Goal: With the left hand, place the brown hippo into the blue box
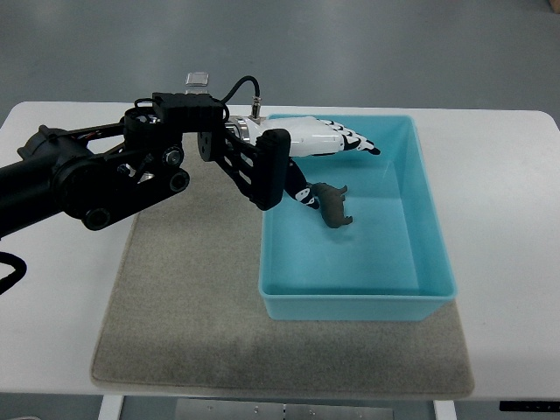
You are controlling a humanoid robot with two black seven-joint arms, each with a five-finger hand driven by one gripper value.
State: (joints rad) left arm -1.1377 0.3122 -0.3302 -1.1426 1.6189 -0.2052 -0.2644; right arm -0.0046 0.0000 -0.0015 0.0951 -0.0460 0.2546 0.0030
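The left hand (328, 153) is reaching over the blue box's (420, 175) far-left corner, fingers stretched out and holding nothing. The brown hippo (333, 205) is lying inside the box near its left wall, touching the thumb's tip.

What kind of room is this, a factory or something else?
Probably a robotics lab or test room: a plain white table on a grey floor, a grey mat, and a blue box for a toy-sorting exercise.

Left robot hand (325, 166) over blue box (420, 175), fingers spread, brown hippo (333, 205) inside
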